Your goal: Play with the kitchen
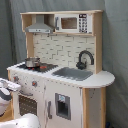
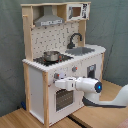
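The kitchen [image 1: 60, 70] [image 2: 62, 60] stood upright on a light-wood floor [image 2: 20, 120] against a grey curtain backdrop [image 1: 117, 45]; tall, white panels with pale wood edges. All places below are given relative to the kitchen.

On its countertop: black stovetop [image 1: 37, 66] [image 2: 50, 60] at one end, with a small metal pot [image 1: 32, 62] [image 2: 50, 55] sitting on it. Grey sink [image 1: 73, 73] [image 2: 82, 50] at the other end, black faucet [image 1: 85, 59] [image 2: 74, 39] arched behind the sink. White tiled backsplash [image 1: 62, 49] rose behind the counter. Above it, a grey hood [image 1: 39, 26] [image 2: 49, 20] over the stove end and a small microwave [image 1: 71, 23] [image 2: 77, 11] over the sink end.

On its front face: knobs [image 1: 34, 83] [image 2: 74, 69] under the counter edge, oven door [image 1: 28, 104] [image 2: 64, 99] below the stove, a narrower cabinet door with a dark inset [image 1: 62, 106] below the sink.

The gripper [image 2: 56, 83] was up against the front panel at the top of the oven door, below the stove, in the second exterior view. The white arm [image 2: 90, 85] ran out from the front, with a blue light on its wrist. In the first exterior view the arm showed only as white parts [image 1: 10, 86] at the stove-end corner of the front. Whether the fingers were spread or pressed together, I could not tell.
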You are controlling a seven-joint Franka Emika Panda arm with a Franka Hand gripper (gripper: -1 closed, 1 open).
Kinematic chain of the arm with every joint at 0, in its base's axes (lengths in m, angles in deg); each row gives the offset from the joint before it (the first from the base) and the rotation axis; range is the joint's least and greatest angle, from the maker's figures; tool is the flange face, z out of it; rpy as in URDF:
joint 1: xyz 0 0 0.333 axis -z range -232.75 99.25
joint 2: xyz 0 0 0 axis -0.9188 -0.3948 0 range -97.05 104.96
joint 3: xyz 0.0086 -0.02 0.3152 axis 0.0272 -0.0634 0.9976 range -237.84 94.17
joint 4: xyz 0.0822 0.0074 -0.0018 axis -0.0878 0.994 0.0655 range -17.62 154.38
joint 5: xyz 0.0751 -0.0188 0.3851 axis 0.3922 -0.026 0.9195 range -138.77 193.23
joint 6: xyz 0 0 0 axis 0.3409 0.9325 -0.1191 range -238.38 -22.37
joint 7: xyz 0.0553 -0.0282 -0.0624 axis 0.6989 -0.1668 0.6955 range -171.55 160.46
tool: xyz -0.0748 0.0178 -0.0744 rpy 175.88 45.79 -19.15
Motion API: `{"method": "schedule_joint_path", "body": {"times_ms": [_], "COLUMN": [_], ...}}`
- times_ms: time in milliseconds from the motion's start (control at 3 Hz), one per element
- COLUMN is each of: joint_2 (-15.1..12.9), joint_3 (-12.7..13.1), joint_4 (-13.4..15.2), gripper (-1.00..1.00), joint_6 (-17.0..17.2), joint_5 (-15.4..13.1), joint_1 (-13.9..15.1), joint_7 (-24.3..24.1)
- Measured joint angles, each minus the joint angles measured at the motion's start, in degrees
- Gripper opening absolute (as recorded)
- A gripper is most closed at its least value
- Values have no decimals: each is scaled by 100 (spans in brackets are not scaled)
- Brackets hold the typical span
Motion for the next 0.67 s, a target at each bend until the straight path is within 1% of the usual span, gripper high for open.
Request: {"method": "schedule_joint_path", "body": {"times_ms": [333,667], "joint_2": [0,-11], "joint_3": [26,-115], "joint_4": [221,550], "gripper": [100,100], "joint_6": [6,36], "joint_5": [38,116], "joint_1": [-357,-744], "joint_7": [-399,-626]}}
